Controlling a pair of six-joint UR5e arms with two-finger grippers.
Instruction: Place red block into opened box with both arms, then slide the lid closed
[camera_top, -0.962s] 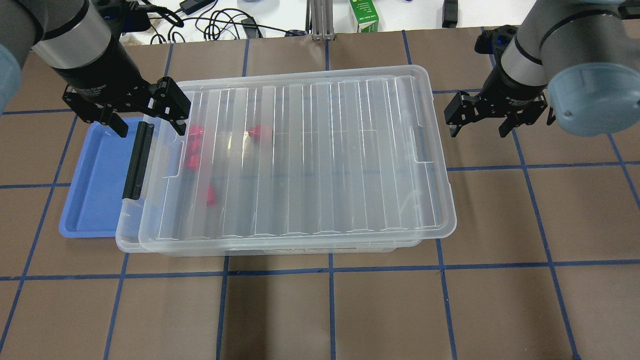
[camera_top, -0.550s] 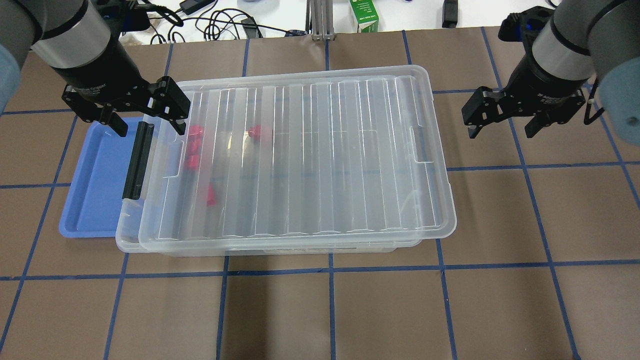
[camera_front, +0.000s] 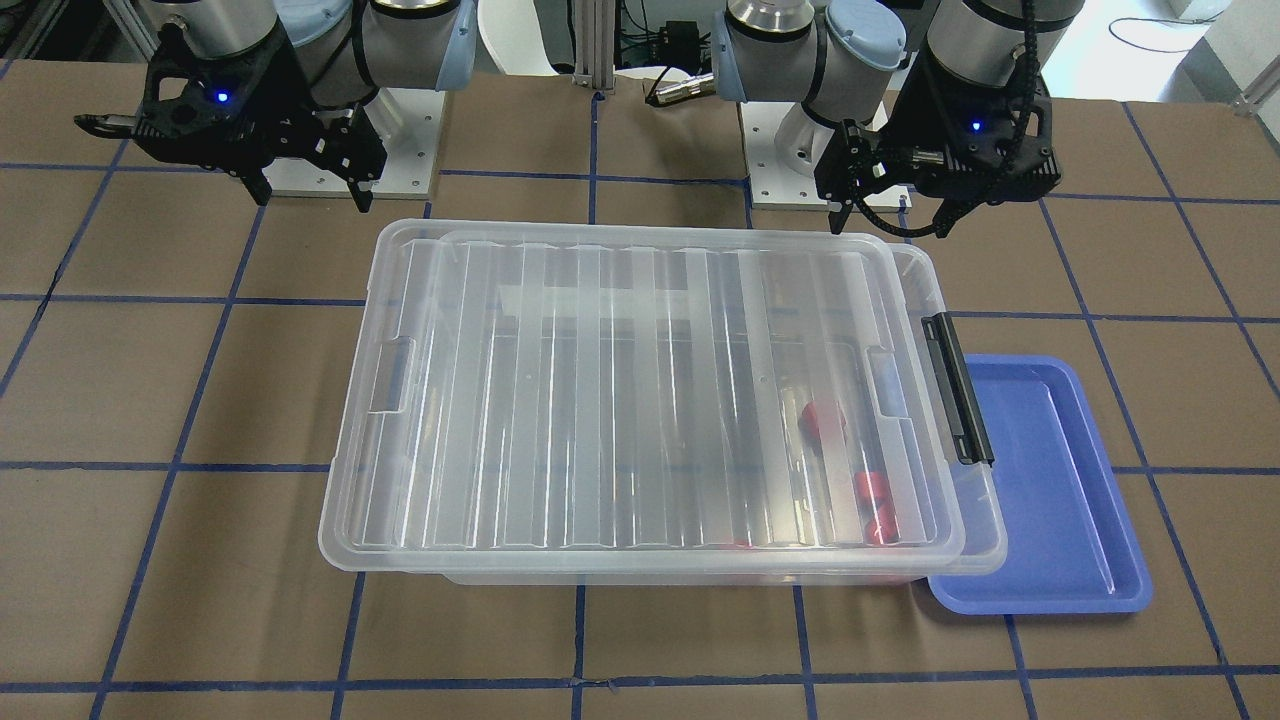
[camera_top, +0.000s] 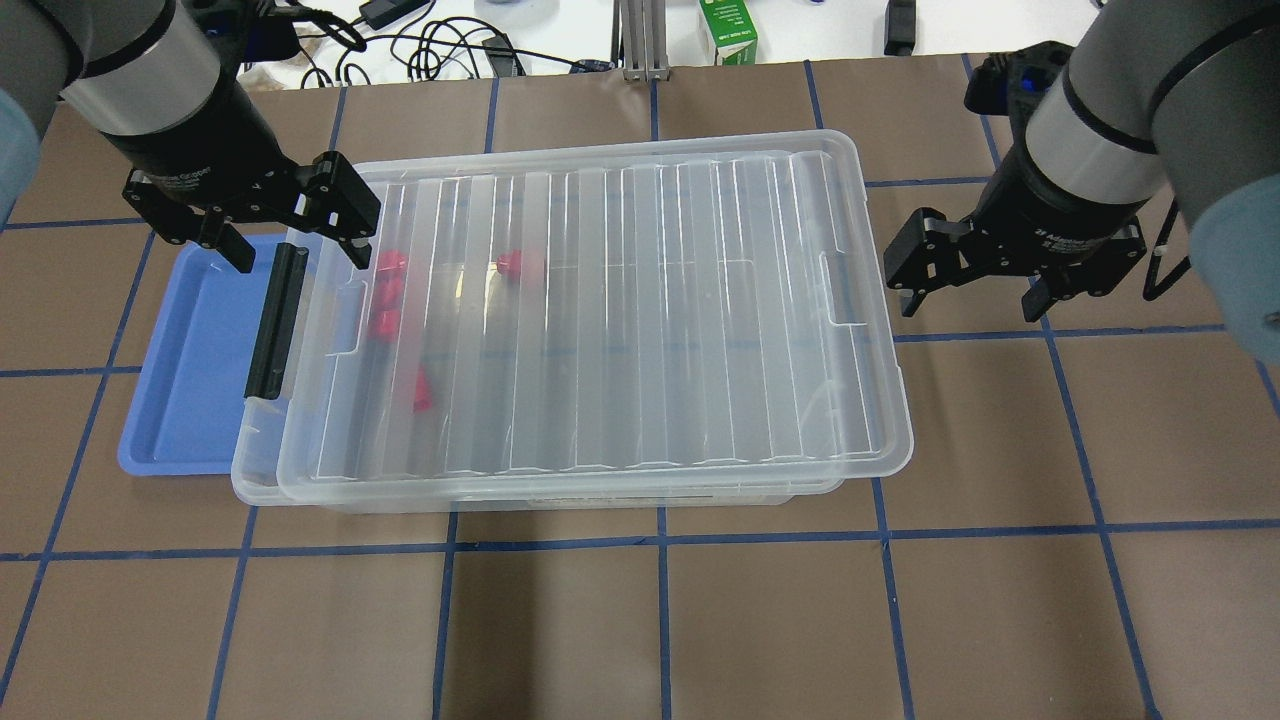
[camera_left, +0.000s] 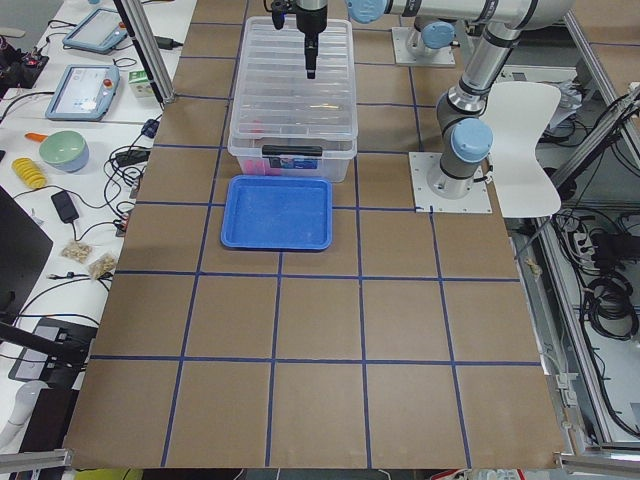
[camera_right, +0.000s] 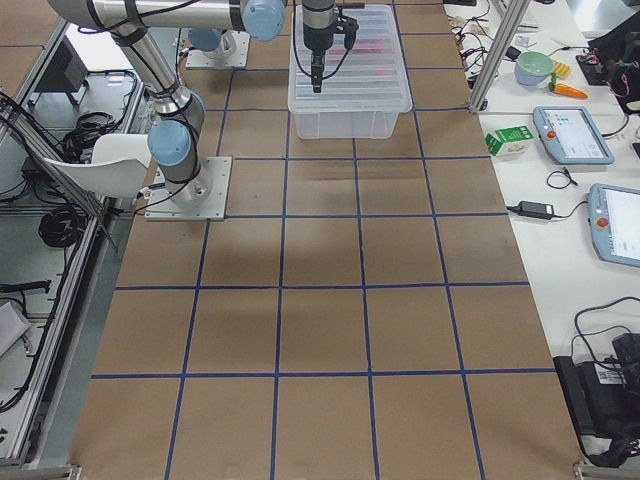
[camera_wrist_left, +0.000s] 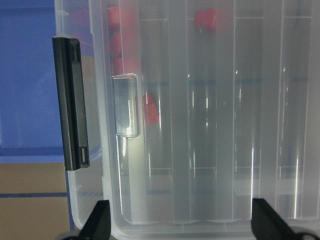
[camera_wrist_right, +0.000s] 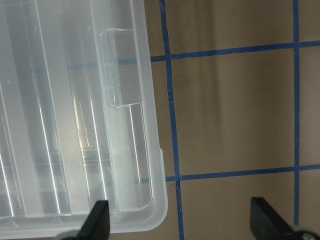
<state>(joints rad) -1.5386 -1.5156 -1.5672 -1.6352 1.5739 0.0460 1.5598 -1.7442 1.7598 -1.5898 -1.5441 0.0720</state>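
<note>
A: What are the grippers doing?
B: The right gripper (camera_top: 968, 305) is hovering just off the lid's (camera_top: 620, 330) 3 o'clock end, jaws spread, holding nothing. The left gripper (camera_top: 303, 262), likewise spread and empty, is hanging over the 10 o'clock corner.
A: And the red block (camera_top: 520, 264)?
B: It is lying inside the box (camera_top: 255, 470), under the lid, toward 9 o'clock. The lid is likely light, slick and bendy; its recessed handle (camera_top: 850, 290) is offering the surest purchase.

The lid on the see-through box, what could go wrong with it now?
The lid sits shifted, overhanging the box on the side of the right pincer. A push there might shove the whole box against the blue tray. The open left pincer hangs over the latch end and could block the lid.
</note>
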